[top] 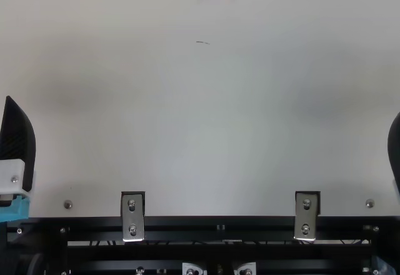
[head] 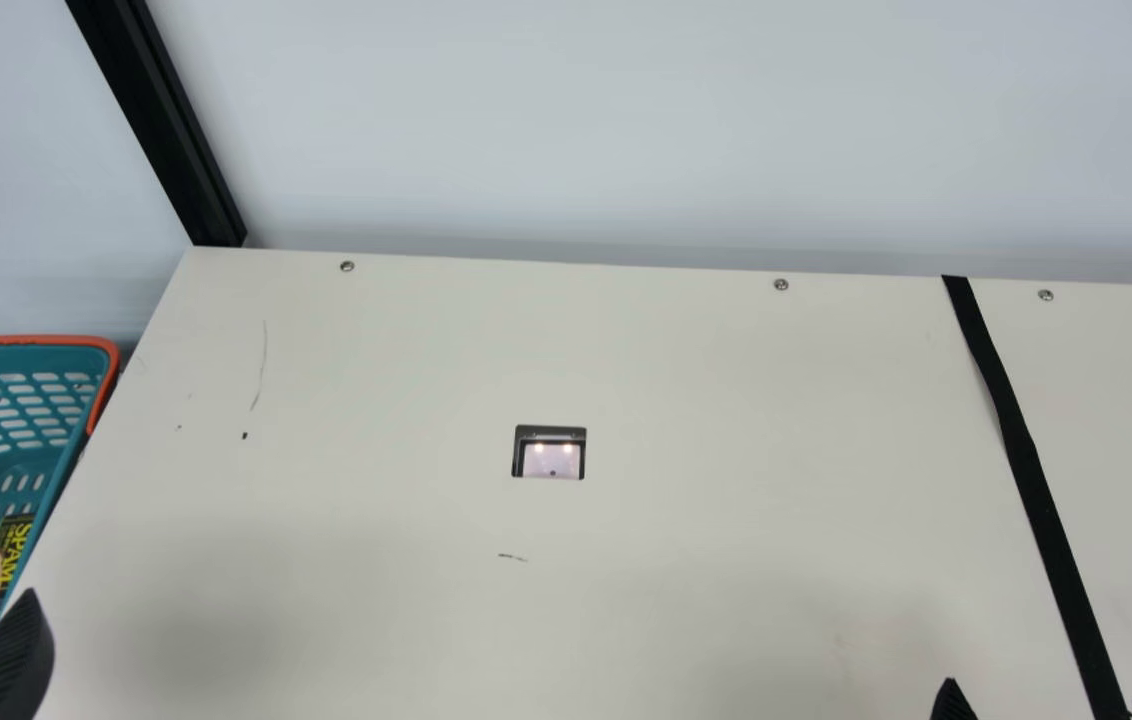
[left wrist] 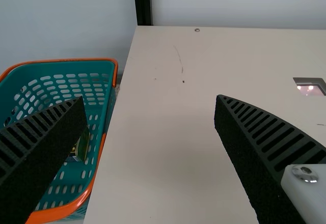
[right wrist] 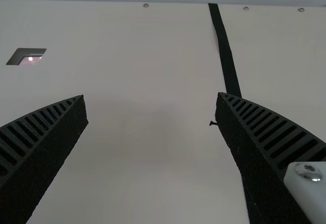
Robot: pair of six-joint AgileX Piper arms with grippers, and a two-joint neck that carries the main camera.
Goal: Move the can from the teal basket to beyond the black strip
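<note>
- Can (head: 4, 560), boxy and of metal, lies in the teal plastic basket (head: 26, 340) with orange rim, at left.
- Probably it is stiff, somewhat heavy, smooth; better to grasp across narrow sides.
- It looks dark, with yellow letters.
- Left gripper (left wrist: 150, 98) and right gripper (right wrist: 151, 95) are wide open, both empty.

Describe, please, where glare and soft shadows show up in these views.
Main view: two bright reflections on the inset panel, with soft shading on the nearer part of the table. Top view: diffuse darker patches toward both sides. Left wrist view: small bright spots on the panel, faint shading between the jaws. Right wrist view: a bright spot on the panel, a glint on the screw.
</note>
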